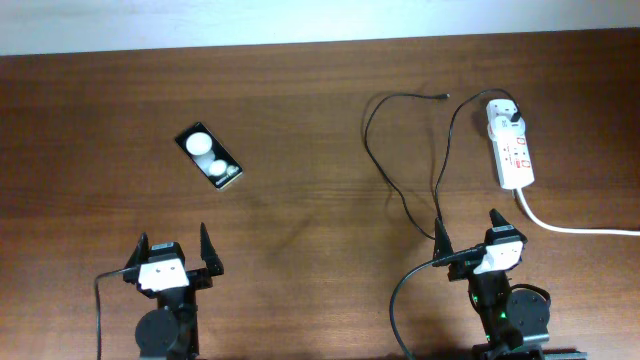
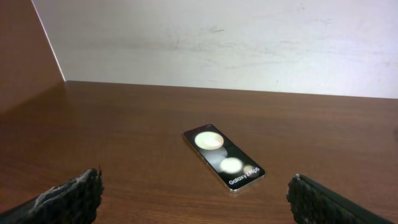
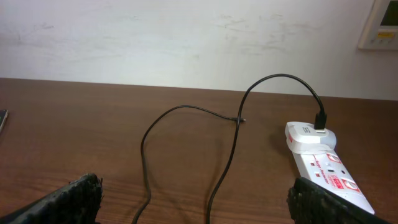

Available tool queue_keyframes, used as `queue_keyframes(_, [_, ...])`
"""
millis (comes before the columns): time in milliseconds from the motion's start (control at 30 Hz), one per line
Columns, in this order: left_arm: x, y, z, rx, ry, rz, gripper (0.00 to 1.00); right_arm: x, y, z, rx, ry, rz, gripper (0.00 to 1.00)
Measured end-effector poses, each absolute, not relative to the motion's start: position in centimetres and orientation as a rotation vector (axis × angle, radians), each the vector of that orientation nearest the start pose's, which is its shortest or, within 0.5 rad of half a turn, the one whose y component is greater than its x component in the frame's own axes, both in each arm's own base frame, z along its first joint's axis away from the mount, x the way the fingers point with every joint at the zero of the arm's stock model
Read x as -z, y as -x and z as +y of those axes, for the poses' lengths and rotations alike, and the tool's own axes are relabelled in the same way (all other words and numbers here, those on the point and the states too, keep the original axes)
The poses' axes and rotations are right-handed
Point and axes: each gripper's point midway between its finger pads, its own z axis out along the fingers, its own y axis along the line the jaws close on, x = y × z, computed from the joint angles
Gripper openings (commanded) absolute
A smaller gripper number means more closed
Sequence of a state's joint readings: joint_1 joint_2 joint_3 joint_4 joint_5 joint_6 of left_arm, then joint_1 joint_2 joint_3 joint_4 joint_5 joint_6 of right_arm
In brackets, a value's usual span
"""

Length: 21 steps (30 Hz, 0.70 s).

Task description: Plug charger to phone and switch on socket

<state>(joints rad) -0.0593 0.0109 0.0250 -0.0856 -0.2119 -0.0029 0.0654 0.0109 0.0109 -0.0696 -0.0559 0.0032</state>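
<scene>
The black phone [image 1: 209,155] lies flat at the left of the table, with two white reflections on its screen; it also shows in the left wrist view [image 2: 223,157]. The white power strip socket [image 1: 509,143] lies at the right, with the white plug head [image 1: 503,113] seated in its far end. The thin black charger cable [image 1: 378,155] loops over the table and its connector tip [image 1: 443,96] lies free. In the right wrist view the cable [image 3: 147,134], tip [image 3: 241,119] and socket [image 3: 323,162] show. My left gripper [image 1: 176,257] is open and empty, nearer than the phone. My right gripper [image 1: 468,232] is open and empty, the cable lying on the table below it.
The socket's thick white cord [image 1: 580,229] runs off to the right edge. A white wall stands behind the table's far edge [image 2: 249,37]. Thicker black robot cables hang by the arm bases [image 1: 400,300].
</scene>
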Motion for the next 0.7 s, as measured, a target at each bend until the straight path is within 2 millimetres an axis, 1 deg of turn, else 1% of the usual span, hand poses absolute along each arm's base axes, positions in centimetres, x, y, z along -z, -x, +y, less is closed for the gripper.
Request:
queue_keyframes(133, [-16.57,-24.36,2.31,-0.129,0.122,1.622,0.99,-15.92,-24.49,2.57,-0.098,0.094,1.639,0.99])
queue_keyframes(700, [-16.41,-24.38,2.31,-0.129,0.121,1.625,0.99,-15.93,-24.49,2.57,-0.098,0.094,1.639,0.99])
